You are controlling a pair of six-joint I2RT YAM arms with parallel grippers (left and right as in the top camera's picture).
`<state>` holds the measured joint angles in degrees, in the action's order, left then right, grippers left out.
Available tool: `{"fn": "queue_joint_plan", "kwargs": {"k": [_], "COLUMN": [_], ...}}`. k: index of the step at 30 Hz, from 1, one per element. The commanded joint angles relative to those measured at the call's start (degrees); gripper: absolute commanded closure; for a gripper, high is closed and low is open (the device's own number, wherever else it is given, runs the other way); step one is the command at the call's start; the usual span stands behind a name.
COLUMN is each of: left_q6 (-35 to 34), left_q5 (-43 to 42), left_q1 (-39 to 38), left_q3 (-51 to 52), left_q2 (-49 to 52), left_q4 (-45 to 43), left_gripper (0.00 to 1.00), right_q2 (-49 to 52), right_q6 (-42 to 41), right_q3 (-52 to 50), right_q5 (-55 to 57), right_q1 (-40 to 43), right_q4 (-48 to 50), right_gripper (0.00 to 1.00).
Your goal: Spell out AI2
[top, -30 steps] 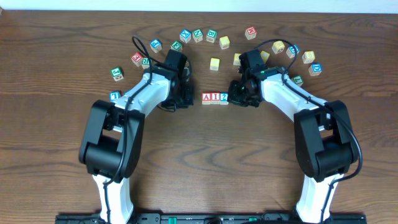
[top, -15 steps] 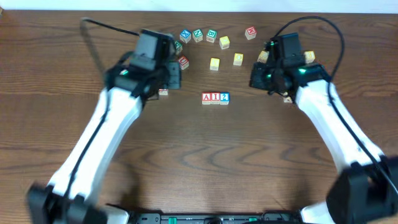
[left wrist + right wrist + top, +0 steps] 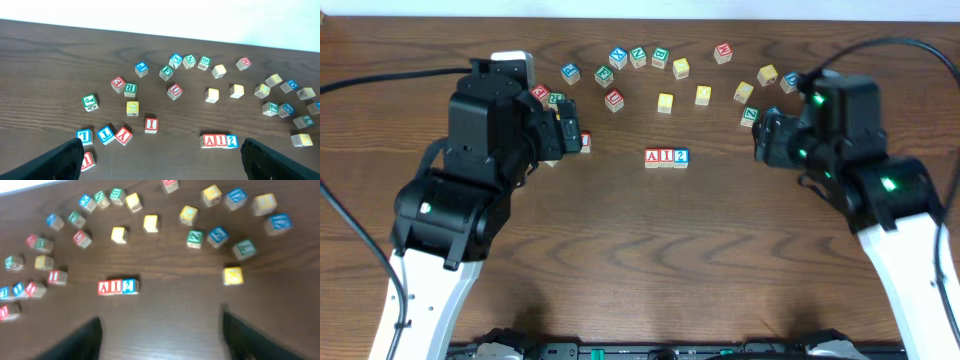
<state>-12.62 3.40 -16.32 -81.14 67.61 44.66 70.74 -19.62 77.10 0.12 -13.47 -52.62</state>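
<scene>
At centre, white wooden cubes red A (image 3: 652, 157), red I (image 3: 666, 157), blue 2 (image 3: 680, 157) are sitting touching, apparently finished. Both the left gripper (image 3: 162, 157) and right gripper (image 3: 162, 337) are hanging spread wide, empty, needing only parking.

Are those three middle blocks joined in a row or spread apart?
Joined: the A block, I block and 2 block sit edge to edge, reading AI2.

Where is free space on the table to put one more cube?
Widest: bare table on the near side of the AI2 row. A narrower strip lies between that row and the yellow cubes. The far arc of cubes is crowded.
</scene>
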Motion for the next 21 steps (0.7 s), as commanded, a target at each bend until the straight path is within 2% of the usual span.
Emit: {"fn": "queue_joint_plan", "kwargs": {"k": [1,2,3,9,15,21], "left_q6": [0.3,0.3,0.3,0.3,0.3,0.3], "left_q5": [1.2,1.2,1.2,1.2,1.2,1.2], "left_q1": [0.2,0.2,0.2,0.2,0.2,0.2], "left_q3": [-1.2,-1.2,-1.2,-1.2,-1.2,-1.2], "left_q2": [-0.4,-0.4,-0.3,0.1,0.2,0.2], "left_q4": [0.1,0.1,0.1,0.1,0.1,0.1], "left_gripper": [0.01,0.01,0.01,0.01,0.01,0.01], "right_q2": [-4.2,-5.3,-6.4,-10.3,-10.4,-10.9], "right_q6": [0.4,0.4,0.4,0.4,0.4,0.4], "right_q3": [0.1,0.1,0.1,0.1,0.1,0.1], "right_q5": [3.0,3.0,3.0,3.0,3.1,7.0], "right_q1": [0.4,0.4,0.4,0.4,0.4,0.4], "right_q4": [-1.2,-1.4,-1.5,-2.7,-7.1,-6.9], "right_gripper": [0.13,0.02,0.01,0.01,0.01,0.01]}}
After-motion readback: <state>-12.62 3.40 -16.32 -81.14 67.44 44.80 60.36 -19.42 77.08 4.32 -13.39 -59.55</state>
